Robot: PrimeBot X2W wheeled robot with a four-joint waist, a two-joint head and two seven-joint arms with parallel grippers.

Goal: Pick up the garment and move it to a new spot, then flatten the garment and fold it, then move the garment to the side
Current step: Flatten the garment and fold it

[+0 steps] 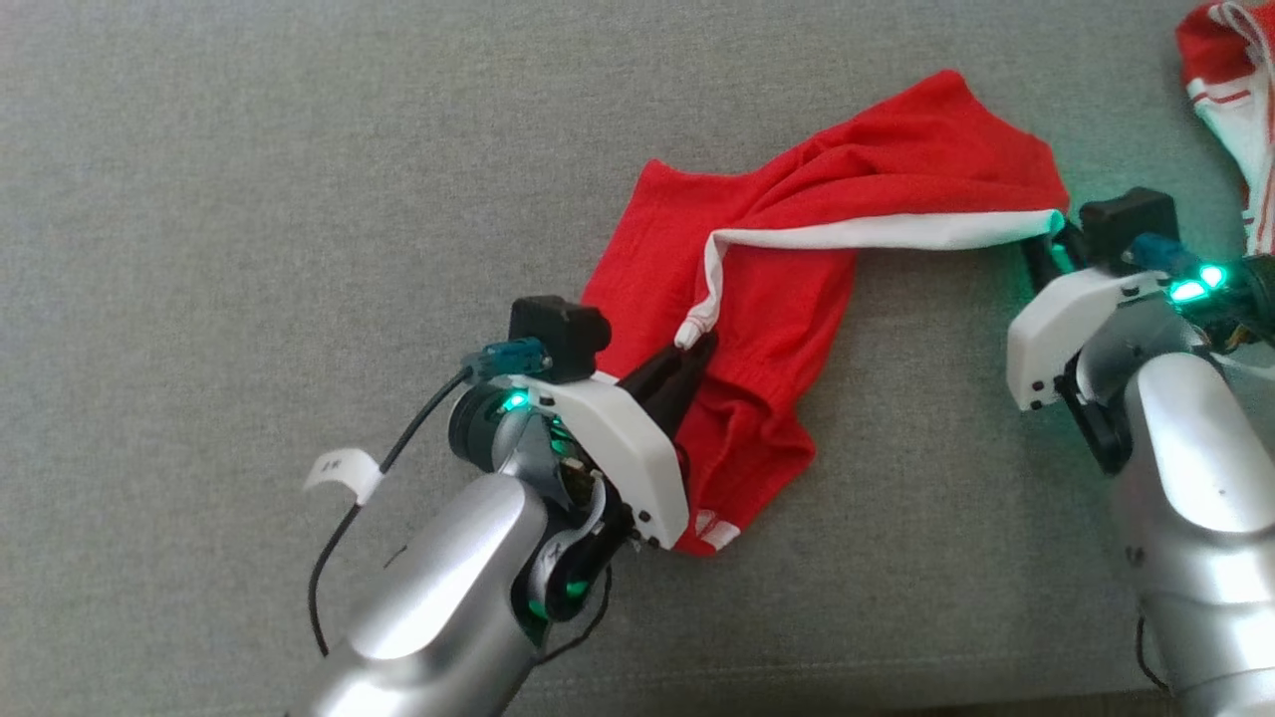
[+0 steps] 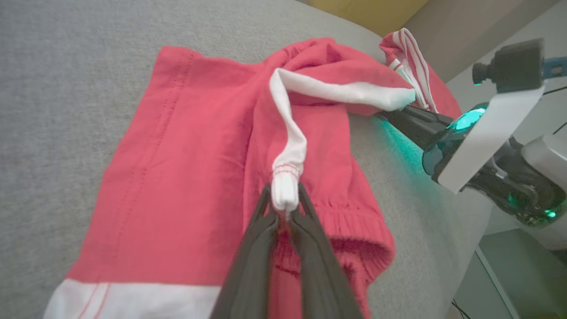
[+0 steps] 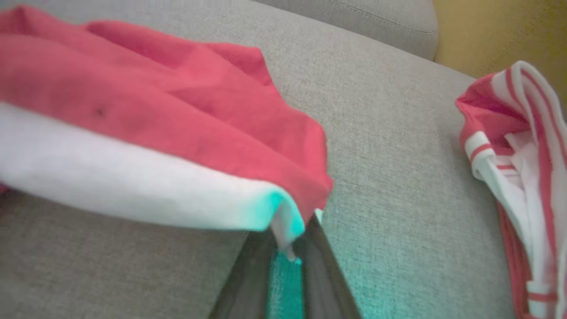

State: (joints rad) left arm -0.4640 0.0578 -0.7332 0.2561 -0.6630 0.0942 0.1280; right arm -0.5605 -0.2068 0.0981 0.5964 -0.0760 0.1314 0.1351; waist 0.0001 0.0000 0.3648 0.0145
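A red garment [image 1: 787,249] with a white band lies crumpled on the grey sofa seat [image 1: 249,199], mid-frame in the head view. My left gripper [image 1: 697,344] is shut on the near end of the white band [image 2: 285,190], pinching it between both fingertips. At the garment's right end my right gripper [image 1: 1058,231] is shut on the other end of that band [image 3: 283,221], with the red cloth [image 3: 177,110] draped above it. In the left wrist view the right gripper [image 2: 398,113] shows at the far side, the band [image 2: 336,91] stretched between the two.
A second red-and-white striped garment [image 1: 1230,90] lies at the seat's far right, also seen as a striped heap [image 3: 518,168] in the right wrist view. The sofa back cushion [image 3: 354,17] rises behind. Open grey seat spreads to the left.
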